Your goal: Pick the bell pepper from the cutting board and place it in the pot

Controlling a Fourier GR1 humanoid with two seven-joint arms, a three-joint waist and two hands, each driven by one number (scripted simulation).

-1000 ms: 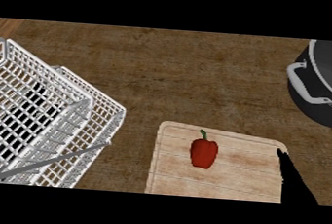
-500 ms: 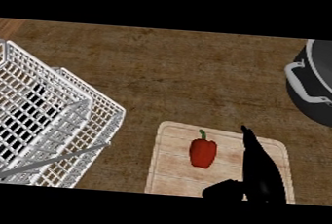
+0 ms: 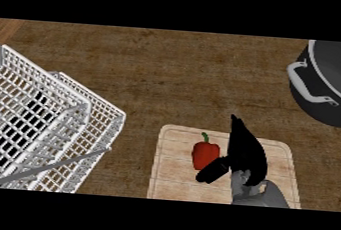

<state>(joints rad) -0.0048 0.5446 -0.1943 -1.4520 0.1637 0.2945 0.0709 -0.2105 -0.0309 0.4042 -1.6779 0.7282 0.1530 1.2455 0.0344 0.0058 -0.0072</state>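
Listing the contents of the head view, item by item.

Bell pepper (image 3: 205, 155): red, green stem; lies on the cutting board (image 3: 174, 185), left of the board's middle; long axis runs away from the robot, stem at the far end.

Right hand (image 3: 246, 153): black, over the board's middle, just beside the pepper on its right; fingers straight and pointing away from the robot, roughly in line with the pepper's long axis; thumb spread out to the left, its tip by the pepper's near end; whether it touches the pepper cannot be told; hand wide open, holding nothing.

Left hand: not in view; the right is the only hand near the pepper.

Pot (image 3: 337, 86): dark, pale handle toward the board; stands on the tabletop (image 3: 169, 72) at the far right, well apart from the board.

Wire basket (image 3: 39, 123): white, at the left; no part in the task.

Judgement: pepper not yet picked up; the grasp turns on the pepper lying to the hand's left, between thumb and fingers' side; a short shift left and a closing across the pepper's width would suit; the carry then goes far and to the right.
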